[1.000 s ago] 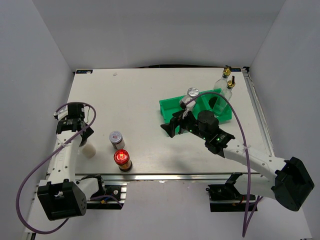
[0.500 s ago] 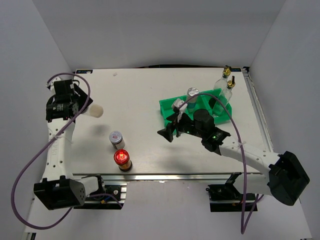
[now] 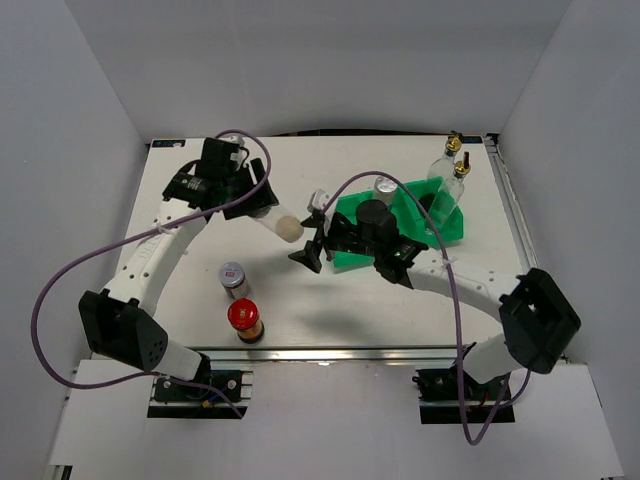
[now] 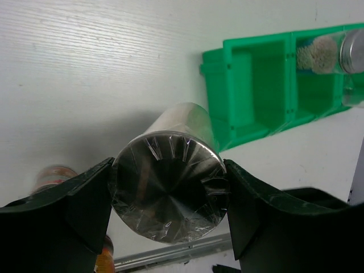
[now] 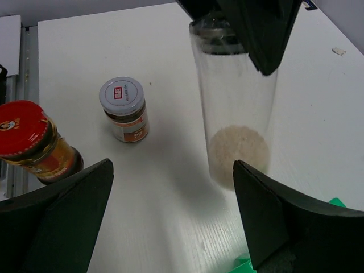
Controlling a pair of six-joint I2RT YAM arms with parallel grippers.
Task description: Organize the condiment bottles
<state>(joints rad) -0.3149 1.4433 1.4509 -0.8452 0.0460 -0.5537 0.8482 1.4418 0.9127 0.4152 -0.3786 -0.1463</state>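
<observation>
Shaker (image 4: pixel 168 193) clamped in left jaws hangs near green tray (image 4: pixel 253 79); right jaws, spread apart, stand between.

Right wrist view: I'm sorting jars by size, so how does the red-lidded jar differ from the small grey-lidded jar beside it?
The red-lidded jar has a red lid with a yellowish emblem; the grey-lidded jar has a pale lid with a small red mark. The red-lidded jar is wider than the grey-lidded jar, as the top view confirms. Both stand upright on the table, apart, lids on.
</observation>
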